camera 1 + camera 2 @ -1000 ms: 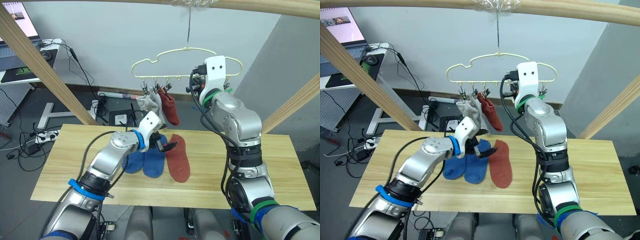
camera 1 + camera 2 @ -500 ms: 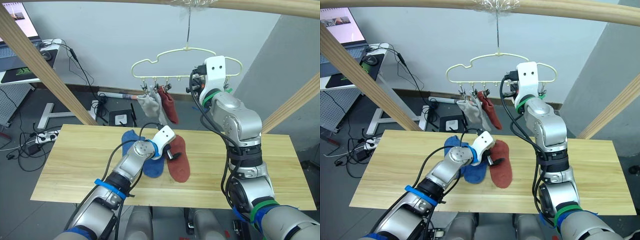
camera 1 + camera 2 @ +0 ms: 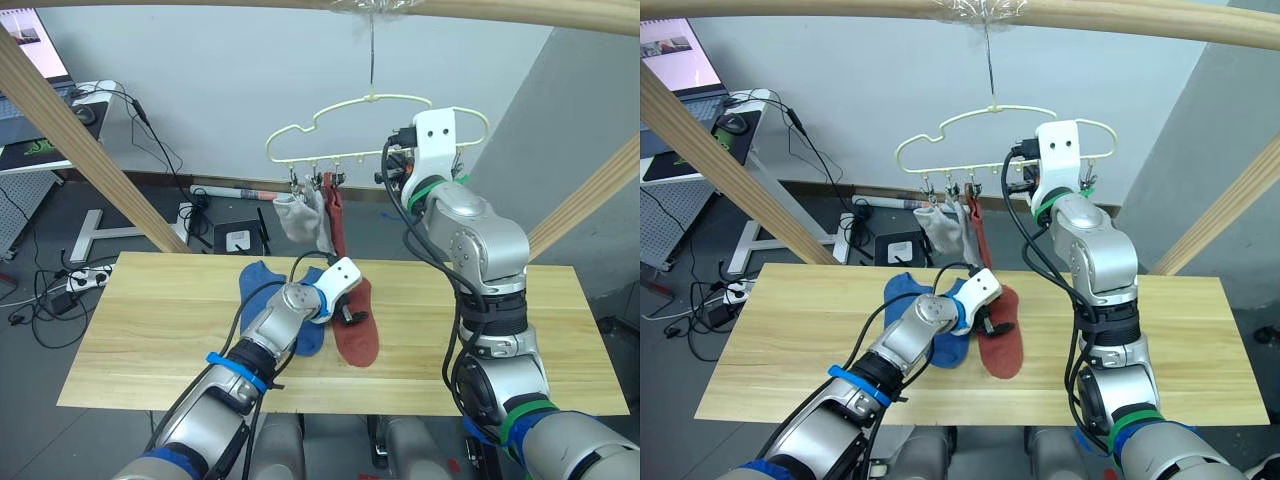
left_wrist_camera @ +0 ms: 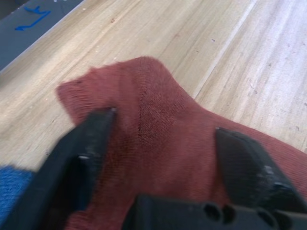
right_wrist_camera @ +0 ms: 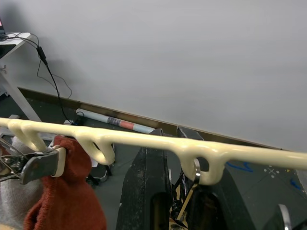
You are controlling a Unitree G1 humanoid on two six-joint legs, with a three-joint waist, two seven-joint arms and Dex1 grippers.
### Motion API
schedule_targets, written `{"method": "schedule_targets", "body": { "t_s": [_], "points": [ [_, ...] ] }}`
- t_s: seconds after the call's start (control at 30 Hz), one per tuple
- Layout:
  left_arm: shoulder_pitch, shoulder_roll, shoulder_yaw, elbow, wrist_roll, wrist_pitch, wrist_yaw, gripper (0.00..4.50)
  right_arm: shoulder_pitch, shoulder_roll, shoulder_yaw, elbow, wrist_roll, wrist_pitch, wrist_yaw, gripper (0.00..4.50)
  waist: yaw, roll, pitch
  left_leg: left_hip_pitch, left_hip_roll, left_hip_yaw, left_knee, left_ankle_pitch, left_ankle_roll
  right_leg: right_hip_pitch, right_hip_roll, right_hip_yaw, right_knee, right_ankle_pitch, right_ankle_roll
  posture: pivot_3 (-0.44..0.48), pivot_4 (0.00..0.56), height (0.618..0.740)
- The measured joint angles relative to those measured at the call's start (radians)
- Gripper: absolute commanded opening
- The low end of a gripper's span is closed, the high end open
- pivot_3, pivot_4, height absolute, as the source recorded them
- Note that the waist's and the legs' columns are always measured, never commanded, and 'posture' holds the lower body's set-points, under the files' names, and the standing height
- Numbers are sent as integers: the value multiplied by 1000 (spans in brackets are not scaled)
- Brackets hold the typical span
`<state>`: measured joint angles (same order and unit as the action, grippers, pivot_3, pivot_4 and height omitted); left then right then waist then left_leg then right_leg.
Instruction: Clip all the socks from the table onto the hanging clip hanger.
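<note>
Left gripper [image 4: 158,158], jaws spread, straddles the rust-red sock [image 3: 357,322] on the table [image 3: 150,330], lined up for my pinch | right gripper [image 5: 184,191] steadies the clip hanger [image 3: 300,133]; grip state unreadable.

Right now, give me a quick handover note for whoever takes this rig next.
Left gripper: open, fingers straddling the red sock lying on the table, not yet closed on it.
Right gripper: raised at the hanger, at a clip near its right end; open or shut, cannot tell.
Done: two grey socks and one red sock hang clipped on the hanger.
Left: the red sock and two blue socks on the table.
</note>
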<state>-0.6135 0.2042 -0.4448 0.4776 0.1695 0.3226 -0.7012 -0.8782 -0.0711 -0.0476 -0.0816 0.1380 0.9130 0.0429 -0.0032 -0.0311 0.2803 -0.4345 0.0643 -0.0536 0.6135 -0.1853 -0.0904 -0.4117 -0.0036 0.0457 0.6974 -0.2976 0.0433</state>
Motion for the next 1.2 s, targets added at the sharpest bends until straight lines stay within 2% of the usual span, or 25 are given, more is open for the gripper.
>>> {"method": "schedule_targets", "body": {
  "t_s": [0.23, 0.5, 0.77, 0.93, 1.2],
  "points": [
    [0, -9, 3, 4, -1, 4, -11, 697, 0, 0, 0, -2, 0, 9, 0, 22, 0, 0, 0, 0, 0, 0, 0, 0, 0, 0, 0, 0, 0, 0, 0, 64, 239, 740],
    [5, -14, 66, -10, -58, 25, -38, 697, 0, 3, 0, -9, 4, 22, 3, 22, 0, 0, 0, 0, 0, 0, 0, 0, 0, 0, 0, 0, 0, 0, 0, 73, 238, 740],
    [-9, -54, 238, -185, -247, 152, -55, 697, 0, 33, -22, -40, 40, 84, -2, 22, 0, 0, 0, 0, 0, 0, 0, 0, 0, 0, 0, 0, 0, 0, 0, 69, 242, 740],
    [-35, -68, 302, -261, -316, 226, -30, 697, 0, 49, -53, -64, 44, 116, -18, 22, 0, 0, 0, 0, 0, 0, 0, 0, 0, 0, 0, 0, 0, 0, 0, 70, 242, 740],
    [-99, -95, 334, -295, -367, 262, 18, 697, -1, 73, -87, -75, 73, 166, -33, 22, 0, 0, 0, 0, 0, 0, 0, 0, 0, 0, 0, 0, 0, 0, 0, 70, 242, 740]
  ]
}}
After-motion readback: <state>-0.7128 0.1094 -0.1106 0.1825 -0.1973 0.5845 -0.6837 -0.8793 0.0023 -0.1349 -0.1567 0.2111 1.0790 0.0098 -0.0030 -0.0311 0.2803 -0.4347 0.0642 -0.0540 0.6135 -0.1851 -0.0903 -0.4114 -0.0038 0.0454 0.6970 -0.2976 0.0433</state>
